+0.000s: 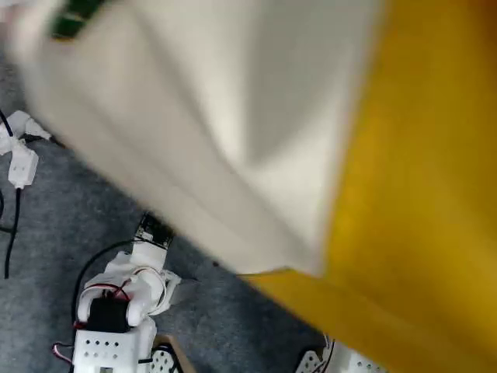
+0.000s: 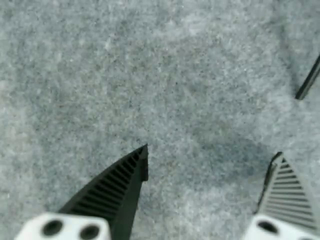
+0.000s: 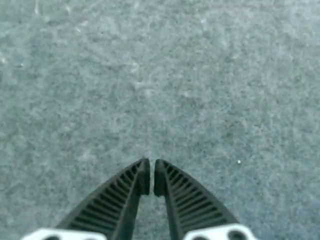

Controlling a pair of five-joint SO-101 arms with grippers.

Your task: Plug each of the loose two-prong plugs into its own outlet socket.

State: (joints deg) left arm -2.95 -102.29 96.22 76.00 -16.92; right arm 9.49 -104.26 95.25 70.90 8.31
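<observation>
While my left gripper (image 2: 210, 167) hangs over the grey mat (image 2: 150, 75) with its two ribbed fingers spread wide and nothing between them, my right gripper (image 3: 151, 177) hangs over the same felt with its fingertips pressed together, also empty. A black cable (image 2: 307, 80) lies on the mat beyond my left gripper. In the high view an arm (image 1: 124, 299) stands at about seven o'clock, folded close over its base. Farther out, at about nine to ten o'clock, lie the white plugs (image 1: 21, 163). They are two small blocky pieces just beside each other, with black cords (image 1: 13, 225) trailing from them toward eight o'clock, and they are well apart from that arm. Whether one of these pieces is a socket block and not a plug I cannot tell, so I cannot say what, if anything, sits in a socket. A cream and yellow cloth (image 1: 256, 116) hangs close to the camera from twelve through five o'clock, over the rest of the table.

I judge the plugs light, rigid and smooth-shelled, so likely to slip or twist if I pinch a corner. The cord is probably the awkward part, springy enough to tug the body off line. I would take each plug across the flat sides of its body, behind the prongs and clear of the cord, keeping the prongs free and pointing straight out. The prongs are the delicate part, and pushing them in at a tilt could bend them.
</observation>
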